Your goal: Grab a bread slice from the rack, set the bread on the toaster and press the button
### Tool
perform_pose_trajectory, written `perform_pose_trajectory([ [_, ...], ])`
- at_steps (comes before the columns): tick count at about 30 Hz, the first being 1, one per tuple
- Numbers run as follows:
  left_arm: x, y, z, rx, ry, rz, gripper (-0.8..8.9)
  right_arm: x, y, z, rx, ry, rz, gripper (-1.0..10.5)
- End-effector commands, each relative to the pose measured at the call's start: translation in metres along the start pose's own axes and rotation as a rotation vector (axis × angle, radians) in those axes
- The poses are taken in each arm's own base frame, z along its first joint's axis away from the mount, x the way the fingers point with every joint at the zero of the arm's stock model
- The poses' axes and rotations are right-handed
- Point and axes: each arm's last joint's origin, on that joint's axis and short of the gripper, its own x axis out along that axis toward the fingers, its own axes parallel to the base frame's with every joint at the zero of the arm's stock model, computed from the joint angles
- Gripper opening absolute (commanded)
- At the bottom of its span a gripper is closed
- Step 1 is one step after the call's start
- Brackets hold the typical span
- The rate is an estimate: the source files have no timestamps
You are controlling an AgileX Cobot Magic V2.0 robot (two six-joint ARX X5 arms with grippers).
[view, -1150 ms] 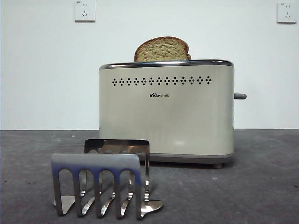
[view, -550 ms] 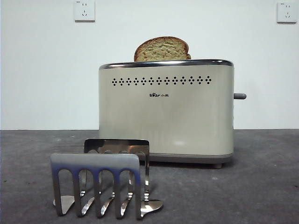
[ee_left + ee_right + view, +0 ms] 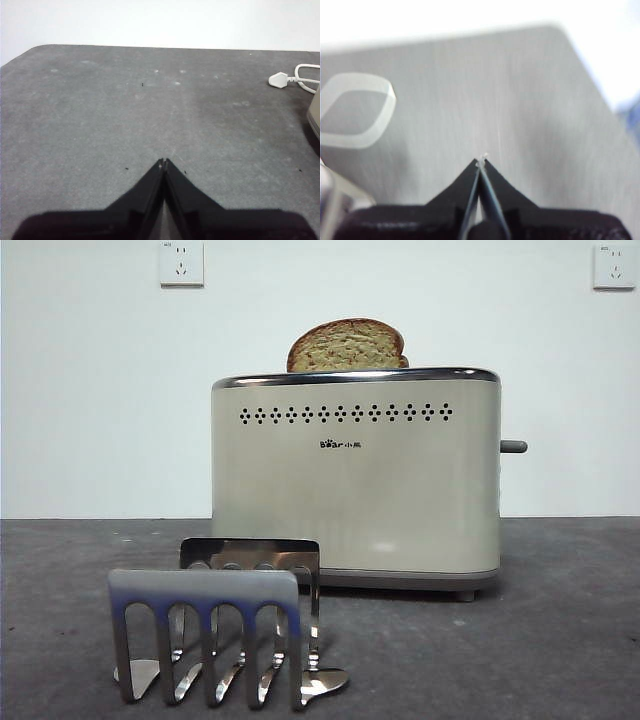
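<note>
Change: nothing is shifting between front-view frames.
Bread: slice of bread point(image 3: 346, 346) is sitting in the toaster point(image 3: 356, 480), at 12 o'clock from the rack point(image 3: 215, 625).
Button: button point(image 3: 513, 446) is sticking out at the toaster's 3 o'clock.
Grippers: left gripper point(image 3: 163, 161) and right gripper point(image 3: 481, 159) are both pressing their jaws together, empty.

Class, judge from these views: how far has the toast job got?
Done: the bread stands in the toaster, and the rack holds none. In hand: nothing; the left hand and right hand are shut, away from the toaster. Left: the button looks unpressed, since the bread sits high.
</note>
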Motion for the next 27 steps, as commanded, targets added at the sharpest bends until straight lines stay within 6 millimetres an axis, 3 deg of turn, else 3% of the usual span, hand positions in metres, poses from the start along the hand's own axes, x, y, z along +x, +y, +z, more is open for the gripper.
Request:
perform_pose_trajectory([
  [1,0.001,0.0,-0.003,0.01,0.009,0.005,-0.04,0.0,-0.003,-0.046,-0.008,-0.123,0.006,0.0],
  [6,0.001,0.001,-0.003,0.01,0.011,0.006,-0.04,0.015,-0.007,-0.173,-0.008,-0.386,0.117,0.0],
  [10,0.001,0.001,-0.003,0.01,0.011,0.006,-0.04,0.025,-0.009,-0.223,0.015,-0.46,0.132,0.0],
  [14,0.001,0.0,-0.003,0.011,0.011,0.005,-0.04,0.035,-0.01,-0.254,0.014,-0.438,0.131,0.0],
  [20,0.001,0.001,-0.003,0.01,0.011,0.006,-0.04,0.044,-0.01,-0.283,0.001,-0.305,0.122,0.0],
  [27,0.001,0.0,-0.003,0.01,0.011,0.005,-0.04,0.046,-0.011,-0.298,-0.006,-0.251,0.117,0.0],
])
